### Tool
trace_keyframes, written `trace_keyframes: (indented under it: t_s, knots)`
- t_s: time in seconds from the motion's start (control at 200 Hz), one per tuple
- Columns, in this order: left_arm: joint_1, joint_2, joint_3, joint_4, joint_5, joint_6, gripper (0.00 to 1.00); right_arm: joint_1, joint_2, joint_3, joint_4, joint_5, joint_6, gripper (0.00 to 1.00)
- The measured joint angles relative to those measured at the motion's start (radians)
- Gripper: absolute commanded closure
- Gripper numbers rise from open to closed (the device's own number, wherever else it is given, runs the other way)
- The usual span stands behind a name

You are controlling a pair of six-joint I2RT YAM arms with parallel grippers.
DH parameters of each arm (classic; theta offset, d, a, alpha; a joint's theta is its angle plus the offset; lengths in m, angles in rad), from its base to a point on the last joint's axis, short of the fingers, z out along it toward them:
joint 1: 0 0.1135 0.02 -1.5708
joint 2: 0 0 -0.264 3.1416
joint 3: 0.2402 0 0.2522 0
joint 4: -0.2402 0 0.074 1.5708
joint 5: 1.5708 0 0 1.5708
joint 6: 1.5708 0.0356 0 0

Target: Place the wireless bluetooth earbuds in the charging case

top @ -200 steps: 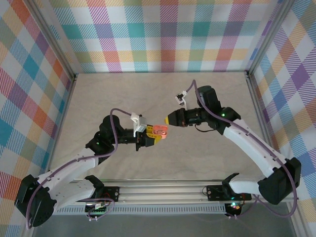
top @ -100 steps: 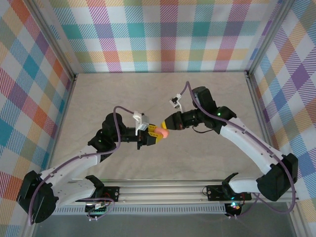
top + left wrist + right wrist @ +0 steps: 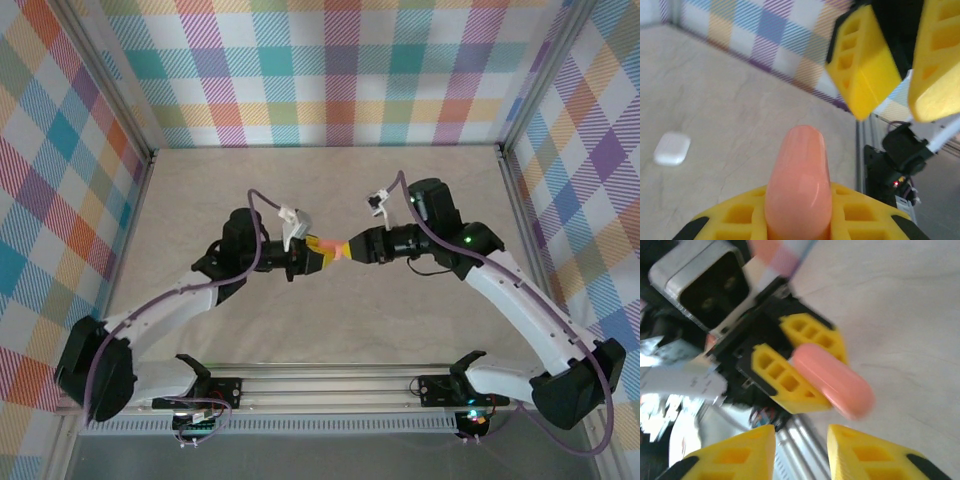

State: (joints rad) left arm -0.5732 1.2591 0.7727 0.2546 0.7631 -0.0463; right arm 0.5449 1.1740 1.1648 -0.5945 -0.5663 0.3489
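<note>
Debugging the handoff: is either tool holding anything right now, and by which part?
The left tool grips the pink case by one end; the rest sticks out toward the right tool, which is open and holds nothing.

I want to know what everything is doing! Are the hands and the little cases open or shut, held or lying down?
Pink case: looks shut, held up off the table.
White case: looks shut, lying on the table.
Left hand: shut on the pink case.
Right hand: open, facing the pink case.
</note>
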Motion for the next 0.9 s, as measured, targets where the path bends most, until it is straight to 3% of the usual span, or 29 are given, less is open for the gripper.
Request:
trace_keyframes:
  t_s: [0.125, 0.305, 0.47, 0.665, 0.705, 0.765, 0.795, 0.8, 0.805, 0.815, 0.9]
  knots:
    - [0.009, 0.139, 0.032, -0.075, -0.082, -0.072, 1.0, -0.061, 0.038, -0.039, -0.019, 0.16, 0.018, 0.51]
    - [0.009, 0.442, 0.244, -0.238, -0.165, -0.128, 1.0, -0.113, 0.071, -0.129, -0.015, 0.344, 0.032, 0.43]
    - [-0.011, 0.629, 0.365, -0.351, -0.281, -0.175, 0.94, -0.135, 0.09, -0.158, 0.018, 0.422, 0.031, 0.4]
    - [-0.036, 0.716, 0.493, -0.471, -0.41, -0.198, 0.81, -0.151, 0.1, -0.184, 0.057, 0.459, 0.031, 0.36]
    - [-0.04, 0.724, 0.511, -0.487, -0.431, -0.198, 0.74, -0.153, 0.1, -0.191, 0.063, 0.466, 0.031, 0.34]
    - [-0.042, 0.728, 0.528, -0.507, -0.465, -0.198, 0.5, -0.156, 0.1, -0.199, 0.068, 0.48, 0.03, 0.3]
    - [-0.043, 0.728, 0.532, -0.52, -0.484, -0.197, 0.3, -0.159, 0.1, -0.202, 0.072, 0.489, 0.027, 0.27]
    - [-0.043, 0.728, 0.533, -0.522, -0.486, -0.196, 0.16, -0.159, 0.1, -0.202, 0.073, 0.49, 0.027, 0.26]
    - [-0.043, 0.728, 0.533, -0.524, -0.489, -0.196, 0.08, -0.159, 0.099, -0.203, 0.074, 0.493, 0.027, 0.25]
    - [-0.043, 0.728, 0.534, -0.528, -0.496, -0.196, 0.02, -0.16, 0.099, -0.203, 0.075, 0.498, 0.029, 0.24]
    - [-0.045, 0.728, 0.534, -0.563, -0.539, -0.192, 0.0, -0.17, 0.093, -0.213, 0.091, 0.543, 0.011, 0.12]
